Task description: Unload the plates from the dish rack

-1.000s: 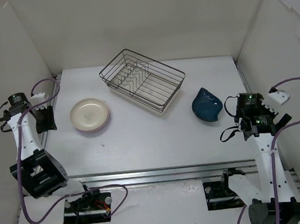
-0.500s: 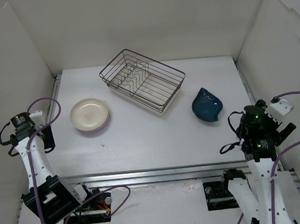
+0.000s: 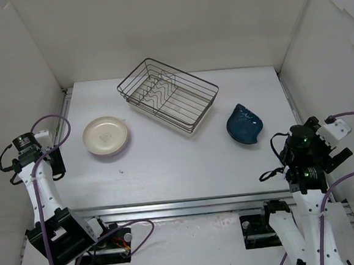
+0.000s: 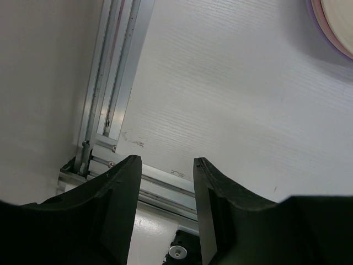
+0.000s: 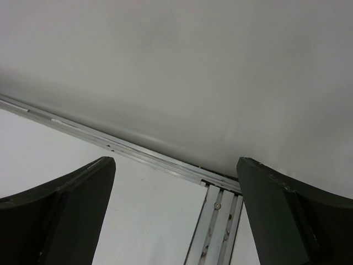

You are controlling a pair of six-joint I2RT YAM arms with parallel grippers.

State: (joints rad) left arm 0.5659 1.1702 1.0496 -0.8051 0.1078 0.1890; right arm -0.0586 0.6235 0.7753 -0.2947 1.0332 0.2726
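Note:
The dark wire dish rack (image 3: 168,94) stands at the back middle of the table and holds no plates; only its zigzag divider shows inside. A cream plate stacked on a lavender one (image 3: 105,136) lies flat to the rack's left, and its edge (image 4: 336,27) shows in the left wrist view. A dark blue wavy-rimmed plate (image 3: 244,125) lies flat to the rack's right. My left gripper (image 3: 55,160) is open and empty at the table's left edge (image 4: 167,161). My right gripper (image 3: 316,152) is wide open and empty near the right front corner (image 5: 175,161).
White walls enclose the table on the left, back and right. An aluminium rail (image 3: 189,204) runs along the front edge, and side rails (image 4: 113,83) run along the left and right (image 5: 218,232) edges.
Both arms drew back from the plates toward the table's front corners between the first two frames. Since half a second ago they have barely moved.

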